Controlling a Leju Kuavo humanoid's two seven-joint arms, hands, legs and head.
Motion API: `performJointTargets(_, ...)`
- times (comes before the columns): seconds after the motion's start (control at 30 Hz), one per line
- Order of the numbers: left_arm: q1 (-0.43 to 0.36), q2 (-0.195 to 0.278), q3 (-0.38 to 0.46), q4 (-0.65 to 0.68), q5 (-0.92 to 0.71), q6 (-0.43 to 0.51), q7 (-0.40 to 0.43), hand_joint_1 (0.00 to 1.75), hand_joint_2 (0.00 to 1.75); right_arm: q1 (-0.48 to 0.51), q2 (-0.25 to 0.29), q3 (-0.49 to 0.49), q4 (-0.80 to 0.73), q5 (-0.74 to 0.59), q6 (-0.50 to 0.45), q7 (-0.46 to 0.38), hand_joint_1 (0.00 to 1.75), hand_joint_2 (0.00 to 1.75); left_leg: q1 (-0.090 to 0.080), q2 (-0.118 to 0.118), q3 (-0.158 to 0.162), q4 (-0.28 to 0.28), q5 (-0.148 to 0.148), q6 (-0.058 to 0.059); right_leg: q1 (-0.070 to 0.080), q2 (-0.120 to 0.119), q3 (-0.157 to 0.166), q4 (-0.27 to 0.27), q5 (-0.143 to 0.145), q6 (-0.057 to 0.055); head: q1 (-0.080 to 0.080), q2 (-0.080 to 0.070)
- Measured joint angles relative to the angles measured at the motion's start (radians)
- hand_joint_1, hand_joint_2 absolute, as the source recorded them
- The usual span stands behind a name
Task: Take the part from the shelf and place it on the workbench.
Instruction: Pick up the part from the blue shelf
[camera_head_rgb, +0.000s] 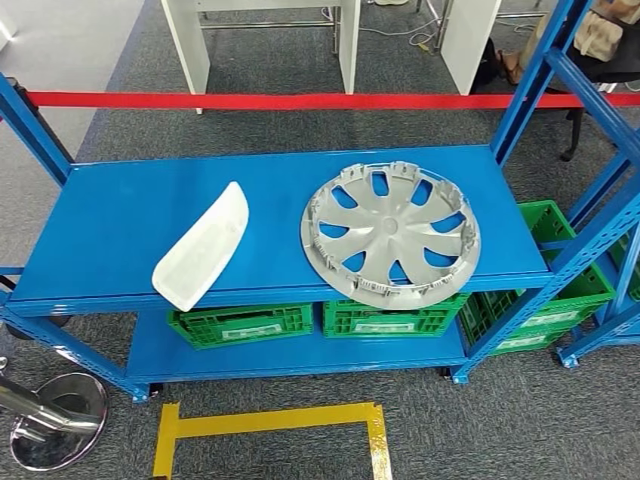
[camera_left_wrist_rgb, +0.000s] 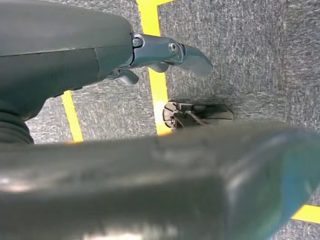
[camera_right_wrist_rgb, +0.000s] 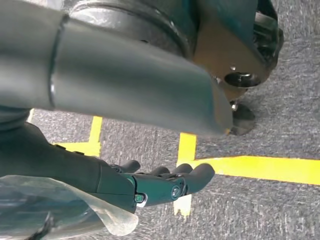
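Head view shows a silver wheel cover (camera_head_rgb: 390, 233) flat on the blue shelf (camera_head_rgb: 113, 230) beside a white trim piece (camera_head_rgb: 201, 246), likely light, stiff, best gripped at its rim; both hanging hands (camera_left_wrist_rgb: 166, 52) (camera_right_wrist_rgb: 162, 185) are empty, fingers loosely extended.

Green crates (camera_head_rgb: 240, 325) sit on the lower tier. A red barrier tape (camera_head_rgb: 302, 100) runs behind. Yellow floor tape (camera_head_rgb: 272, 420) marks the grey carpet (camera_head_rgb: 483, 420).
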Motion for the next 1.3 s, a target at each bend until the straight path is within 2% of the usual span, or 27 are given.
performJointTargets(0.27, -0.08, -0.01, -0.069, 0.023, 0.013, 0.049, -0.153, 0.0, 0.0, -0.057, 0.019, 0.117, 0.068, -0.074, -0.019, -0.055, 0.0, 0.0, 0.0, 0.0, 0.001, 0.0, 0.0, 0.0, 0.0, 0.0, 0.001, 0.0, 0.0, 0.0, 0.0, 0.0)
performJointTargets(0.43, -0.112, -0.023, -0.092, -0.033, -0.069, 0.1, -0.215, 0.0, 0.0, -0.077, 0.028, 0.162, 0.096, -0.112, -0.023, -0.077, 0.0, 0.0, 0.0, 0.0, 0.001, 0.0, 0.0, 0.0, 0.0, 0.0, 0.001, 0.0, 0.0, 0.0, 0.0, 0.0)
performJointTargets(0.67, -0.122, -0.045, -0.099, -0.171, -0.253, 0.133, -0.219, 0.0, 0.0, -0.093, 0.034, 0.196, 0.119, -0.131, -0.03, -0.083, 0.0, 0.0, 0.0, 0.0, 0.001, 0.0, 0.0, 0.0, 0.0, 0.0, 0.001, 0.0, 0.0, 0.0, 0.0, 0.0)
performJointTargets(0.93, -0.107, -0.069, -0.121, -0.419, -0.425, 0.096, -0.177, 0.0, 0.0, -0.096, 0.038, 0.206, 0.129, -0.134, -0.032, -0.075, 0.0, 0.0, 0.0, 0.0, 0.001, 0.0, 0.0, 0.0, 0.0, 0.0, 0.001, 0.0, 0.0, 0.0, 0.0, 0.0)
performJointTargets(1.1, -0.1, -0.074, -0.151, -0.541, -0.482, 0.062, -0.152, 0.0, 0.0, -0.098, 0.039, 0.207, 0.131, -0.134, -0.032, -0.071, 0.0, 0.0, 0.0, 0.0, 0.001, 0.0, 0.0, 0.0, 0.0, 0.0, 0.002, 0.0, 0.0, 0.0, 0.0, 0.0)
performJointTargets(1.3, -0.088, -0.074, -0.17, -0.608, -0.494, 0.052, -0.148, 0.0, 0.0, -0.099, 0.039, 0.208, 0.132, -0.131, -0.032, -0.069, 0.0, 0.0, 0.0, 0.0, 0.001, 0.0, 0.0, 0.0, 0.0, 0.0, 0.001, 0.0, 0.0, 0.0, 0.0, 0.0)
